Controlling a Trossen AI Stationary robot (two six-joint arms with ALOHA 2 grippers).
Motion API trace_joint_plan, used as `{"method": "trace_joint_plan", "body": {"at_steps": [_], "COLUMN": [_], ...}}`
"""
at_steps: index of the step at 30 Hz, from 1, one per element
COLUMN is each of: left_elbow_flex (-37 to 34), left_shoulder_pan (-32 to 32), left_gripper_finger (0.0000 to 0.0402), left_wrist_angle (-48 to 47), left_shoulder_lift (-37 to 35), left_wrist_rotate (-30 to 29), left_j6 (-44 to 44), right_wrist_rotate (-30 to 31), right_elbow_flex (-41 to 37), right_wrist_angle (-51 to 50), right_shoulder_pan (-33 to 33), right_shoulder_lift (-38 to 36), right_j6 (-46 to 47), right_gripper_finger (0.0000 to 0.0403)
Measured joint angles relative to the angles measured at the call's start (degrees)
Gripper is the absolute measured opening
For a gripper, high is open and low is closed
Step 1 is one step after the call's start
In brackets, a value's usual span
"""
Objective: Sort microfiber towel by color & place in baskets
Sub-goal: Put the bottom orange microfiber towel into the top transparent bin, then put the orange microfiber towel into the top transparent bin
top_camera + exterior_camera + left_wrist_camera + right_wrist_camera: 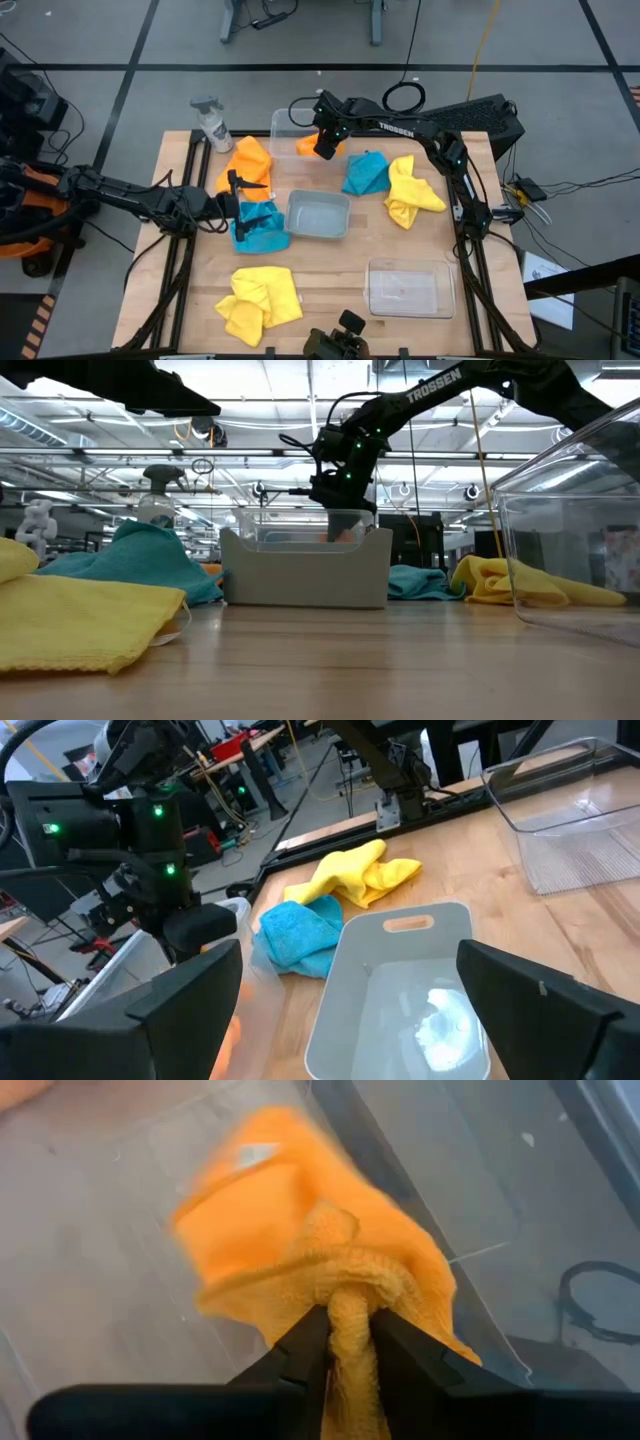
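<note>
My right gripper (325, 141) is shut on an orange towel (290, 1240) over the far clear basket (285, 128). In the low view the towel (345, 535) shows inside that basket's walls. My left gripper (236, 198) is open and touches nothing. It hovers between a second orange towel (250, 160) and a turquoise towel (258, 228), facing the small greyish basket (400, 990). Another turquoise towel (365, 172) and a yellow towel (412, 192) lie rumpled at the right. A second yellow towel (258, 300) lies near the front edge. My right gripper (348, 1320) pinches a bunched fold (345, 1295) of the orange towel between its two fingers, coming from above and pointing down. The cloth hangs slack below the fingers into the far basket. I cannot tell whether its lower end touches the basket floor.
A grey-white spray bottle (212, 122) stands at the far left corner. A larger clear basket (405, 287) sits near the front right. The small greyish basket (318, 215) sits mid-table. Black frame rails run along both table sides.
</note>
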Motion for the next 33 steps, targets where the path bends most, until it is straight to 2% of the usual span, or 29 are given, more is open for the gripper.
{"method": "trace_joint_plan", "body": {"at_steps": [6, 13, 21, 24, 28, 30, 31, 33], "left_elbow_flex": [0.0, 0.0, 0.0, 0.0, 0.01, 0.02, 0.02, 0.02], "left_shoulder_pan": [0.0, 0.0, 0.04, 0.04, 0.04, 0.09, 0.11, 0.07], "left_gripper_finger": [0.0374, 0.0374, 0.0374, 0.0374, 0.0374, 0.0374, 0.0374, 0.0374], "left_wrist_angle": [0.0, 0.0, -1.22, -0.83, -0.27, -1.24, -2.4, -5.44], "left_shoulder_lift": [0.0, 0.0, 0.0, 0.0, -0.02, 0.0, -0.02, -0.01], "left_wrist_rotate": [0.11, 0.13, -1.62, -6.75, -22.86, -29.5, -30.83, -29.61], "left_j6": [-0.02, -0.12, -2.99, -2.6, 5.93, 6.72, 5.6, 2.45], "right_wrist_rotate": [0.18, 0.05, 0.36, 1.72, 1.67, 2.01, 3.08, 7.11], "right_elbow_flex": [0.0, 0.0, -0.02, -0.02, -0.02, -0.02, -0.02, -0.02], "right_wrist_angle": [-0.68, -3.44, -5.09, -7.32, -10.83, -11.25, -11.45, -12.12], "right_shoulder_pan": [0.0, 0.15, 0.3, 0.79, 2.75, 4.7, 6.01, 9.14], "right_shoulder_lift": [-0.11, -0.41, -5.27, -7.25, -10.23, -11.71, -12.42, -14.0], "right_j6": [1.24, 0.96, 0.79, 1.15, 3.06, 4.04, 4.17, 4.23], "right_gripper_finger": [0.0109, 0.017, 0.0221, 0.0231, 0.0233, 0.0233, 0.0233, 0.0233]}}
